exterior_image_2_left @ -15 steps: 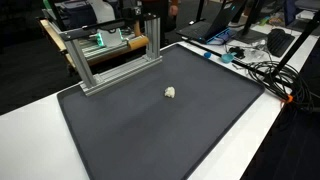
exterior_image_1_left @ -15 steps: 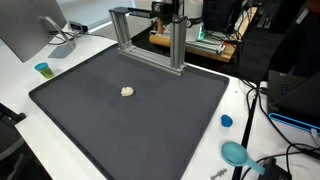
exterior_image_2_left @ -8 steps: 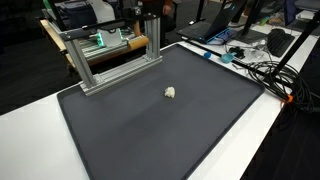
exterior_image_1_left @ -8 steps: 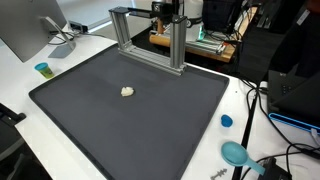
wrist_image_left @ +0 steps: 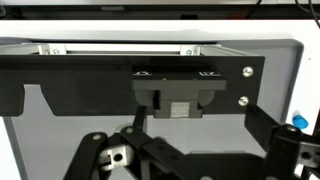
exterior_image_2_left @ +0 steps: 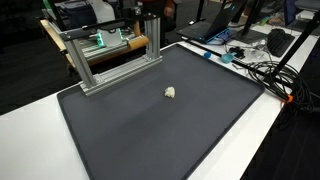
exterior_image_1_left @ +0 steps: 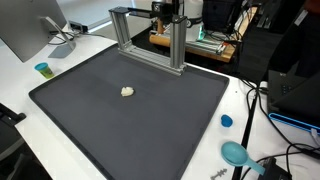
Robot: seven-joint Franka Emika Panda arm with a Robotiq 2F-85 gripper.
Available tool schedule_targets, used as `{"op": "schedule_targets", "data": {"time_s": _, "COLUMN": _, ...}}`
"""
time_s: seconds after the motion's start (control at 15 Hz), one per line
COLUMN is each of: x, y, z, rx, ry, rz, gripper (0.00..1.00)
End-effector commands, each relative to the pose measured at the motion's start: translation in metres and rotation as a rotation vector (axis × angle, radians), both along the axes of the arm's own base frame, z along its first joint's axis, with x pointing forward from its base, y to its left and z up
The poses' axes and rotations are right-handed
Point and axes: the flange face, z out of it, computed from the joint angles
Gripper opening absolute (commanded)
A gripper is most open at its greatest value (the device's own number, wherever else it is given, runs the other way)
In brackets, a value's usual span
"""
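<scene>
While your gripper (wrist_image_left: 185, 172) hangs high above the dark mat (exterior_image_1_left: 150, 125), as the wrist view suggests, the work looks to be at the approach stage, with nothing grasped. The jaws stand spread wide with nothing between them, and neither exterior view shows the gripper.

The nearest loose thing is the small white lump (exterior_image_1_left: 127, 91). It lies alone on the mat, well apart from the aluminium frame (exterior_image_1_left: 150, 40) and near the mat's middle. I can't see it in the wrist view.

To take it, you would need to bring the jaws down straight over it, centre it between the fingertips and close gently. It looks small and light, so it could easily be nudged aside.

Three things sit off the mat on the white table:
- A small yellow-green tub has a blue lid on top.
- A small blue lump (exterior_image_1_left: 226, 121) looks solid.
- A teal scoop (exterior_image_1_left: 236, 153) looks empty.
</scene>
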Motion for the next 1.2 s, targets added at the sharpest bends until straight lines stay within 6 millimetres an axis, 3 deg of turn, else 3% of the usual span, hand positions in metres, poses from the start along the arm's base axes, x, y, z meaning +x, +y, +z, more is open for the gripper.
{"op": "schedule_targets", "data": {"time_s": 0.0, "x": -0.003, "y": -0.012, "z": 0.010, "rx": -0.015, "ry": -0.071, "rz": -0.146, "gripper": 1.00}}
{"op": "schedule_targets", "data": {"time_s": 0.33, "x": -0.020, "y": -0.026, "z": 0.017, "rx": -0.003, "ry": -0.127, "rz": -0.228, "gripper": 1.00}}
{"op": "schedule_targets", "data": {"time_s": 0.53, "x": -0.034, "y": -0.023, "z": 0.028, "rx": 0.068, "ry": -0.141, "rz": -0.230, "gripper": 1.00}}
{"op": "schedule_targets", "data": {"time_s": 0.6, "x": -0.016, "y": -0.025, "z": 0.022, "rx": 0.017, "ry": -0.113, "rz": -0.222, "gripper": 1.00}}
{"op": "schedule_targets", "data": {"time_s": 1.13, "x": -0.028, "y": -0.024, "z": 0.028, "rx": 0.039, "ry": -0.138, "rz": -0.227, "gripper": 1.00}}
